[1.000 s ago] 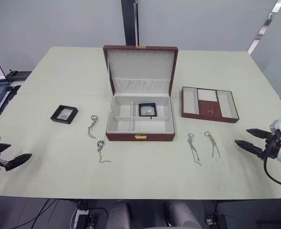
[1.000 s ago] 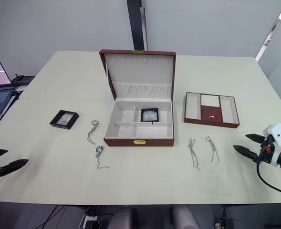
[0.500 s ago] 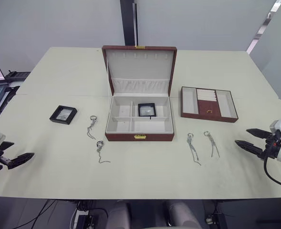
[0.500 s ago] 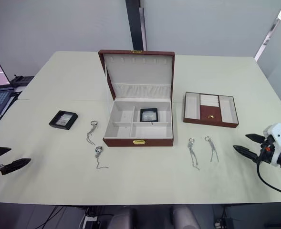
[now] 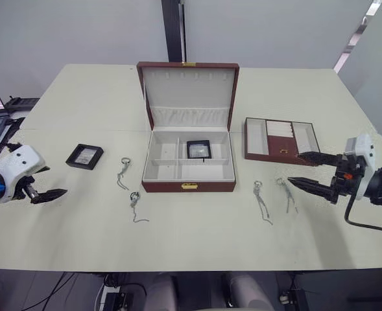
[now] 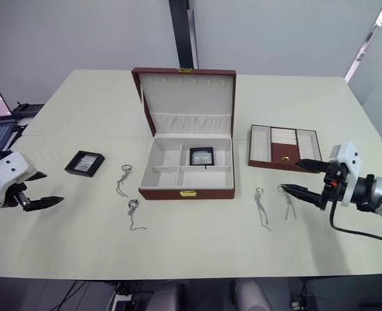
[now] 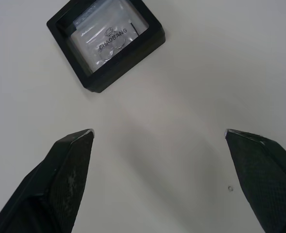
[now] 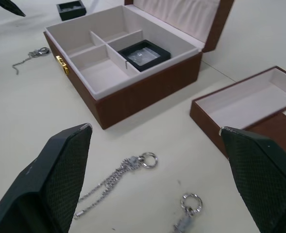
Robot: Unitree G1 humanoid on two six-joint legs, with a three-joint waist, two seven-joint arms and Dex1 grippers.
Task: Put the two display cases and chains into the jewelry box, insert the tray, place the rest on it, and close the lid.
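Your jewelry box [image 5: 189,170] sits open in the middle of the table [image 5: 178,246], its lid [image 5: 188,91] standing upright behind it, and one display case [image 5: 199,149] already lies in a rear compartment of the box, right of the short divider. The second display case [image 5: 84,155] lies flat on the table well to the left of the box, and the two short chains [image 5: 123,172] [image 5: 136,205] lie between that case and the box, off its front left corner. The tray [image 5: 281,140] rests on the table just to the right of the box, and the two longer chains [image 5: 262,201] [image 5: 286,193] lie in front of the tray, off the box's front right corner. Since a second ago both your arms have come in from the table's edges towards the box. Your left gripper [image 5: 43,183] now hovers close to the loose display case, on the side away from the box, its fingers spread wide and empty; its wrist camera looks down on the case [image 7: 105,42] just beyond the fingertips [image 7: 77,145]. Your right gripper [image 5: 302,170] now reaches in over the front edge of the tray and the nearer long chain, fingers wide apart and holding nothing. Nothing on the table has shifted.
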